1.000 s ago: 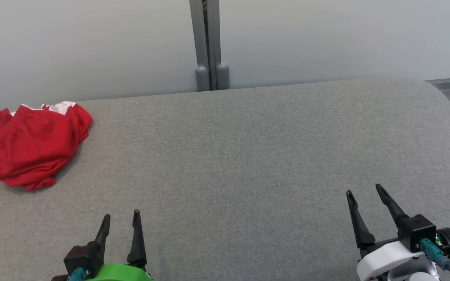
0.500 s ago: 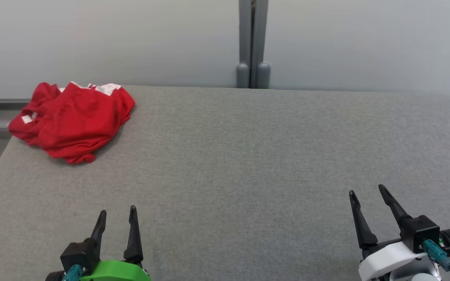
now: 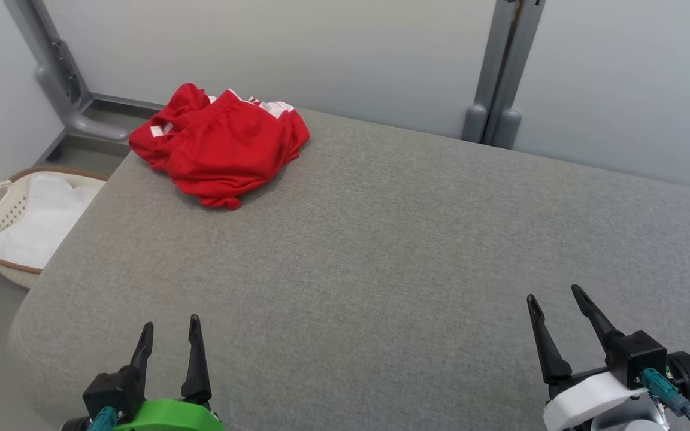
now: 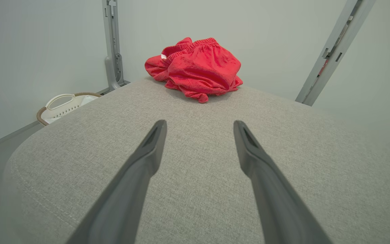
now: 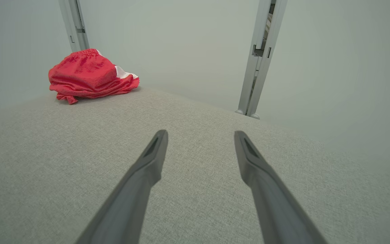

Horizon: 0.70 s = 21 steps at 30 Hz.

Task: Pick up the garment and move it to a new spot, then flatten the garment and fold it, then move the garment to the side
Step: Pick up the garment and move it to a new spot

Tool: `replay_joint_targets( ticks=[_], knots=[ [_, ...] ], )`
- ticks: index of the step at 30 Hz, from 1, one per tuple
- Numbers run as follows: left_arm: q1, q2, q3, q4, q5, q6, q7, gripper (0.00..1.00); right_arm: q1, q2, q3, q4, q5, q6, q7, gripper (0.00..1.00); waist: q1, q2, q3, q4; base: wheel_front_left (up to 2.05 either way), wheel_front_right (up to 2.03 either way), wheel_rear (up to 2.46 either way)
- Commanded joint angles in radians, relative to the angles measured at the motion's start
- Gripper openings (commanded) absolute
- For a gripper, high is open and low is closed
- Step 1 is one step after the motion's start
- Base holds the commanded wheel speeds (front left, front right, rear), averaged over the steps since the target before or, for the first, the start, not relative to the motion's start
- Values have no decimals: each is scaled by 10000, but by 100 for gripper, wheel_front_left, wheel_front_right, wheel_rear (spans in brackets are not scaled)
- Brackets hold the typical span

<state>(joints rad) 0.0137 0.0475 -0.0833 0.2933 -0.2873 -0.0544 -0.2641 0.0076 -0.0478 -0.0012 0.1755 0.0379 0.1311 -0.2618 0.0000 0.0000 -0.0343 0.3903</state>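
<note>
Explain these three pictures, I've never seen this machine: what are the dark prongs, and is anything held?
This is a wheeled robot with two arms. The wide picture comes from its head, looking down on a grey fabric-covered surface. The dark prongs are its two-fingered hands: the left hand on green, the right hand on white. The other two pictures come from wrist cameras looking along each hand's fingers. Both hands are open and hold nothing. A crumpled red garment with white trim lies at the surface's far left corner, apart from both. A white plastic basket with a brown rim stands on the floor left of the surface.
</note>
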Motion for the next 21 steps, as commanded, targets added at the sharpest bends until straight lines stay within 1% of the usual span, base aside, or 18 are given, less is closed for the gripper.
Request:
replay_joint_targets(
  ticks=[1, 8, 11, 14, 17, 19, 20, 21],
  knots=[
    [49, 52, 29, -47, 100, -77, -5, 100, -58, -46, -3, 18, 89, -6, -51, 100, 0, 0, 16, 427, 0, 0, 0],
    [57, 52, 145, -187, 192, -19, -5, 100, -76, -48, 19, 18, 38, -8, -49, 100, 0, 0, 50, 538, 0, 0, 0],
    [56, 59, 388, -371, 333, -43, -7, 100, -70, -48, 21, -13, 16, -8, -49, 100, 0, 0, 123, 496, 0, 0, 0],
    [-197, 196, 666, -670, 494, -134, -7, 100, -96, -48, 24, -57, -80, -6, -51, 100, 0, 0, 240, 400, 0, 0, 0],
    [-645, 558, 869, -1104, 610, -282, -7, 100, -144, -48, 38, -105, -175, -6, -49, 100, 0, 0, 403, 272, 0, 0, 0],
    [-1119, 929, 1006, -1322, 527, -394, -2, 100, -231, -48, 87, -178, -272, -6, -49, 100, 0, 0, 607, 141, 0, 0, 0],
    [-1504, 1215, 1096, -1468, 465, -443, 99, 100, -316, -49, 152, -225, -346, -8, -49, 100, 0, 0, 778, 33, 0, 0, 0],
    [-1844, 1375, 1100, -1609, 454, -481, 225, 100, -374, -49, 159, -243, -397, -8, -49, 100, 0, 0, 882, -35, 0, 0, 0]
  ],
)
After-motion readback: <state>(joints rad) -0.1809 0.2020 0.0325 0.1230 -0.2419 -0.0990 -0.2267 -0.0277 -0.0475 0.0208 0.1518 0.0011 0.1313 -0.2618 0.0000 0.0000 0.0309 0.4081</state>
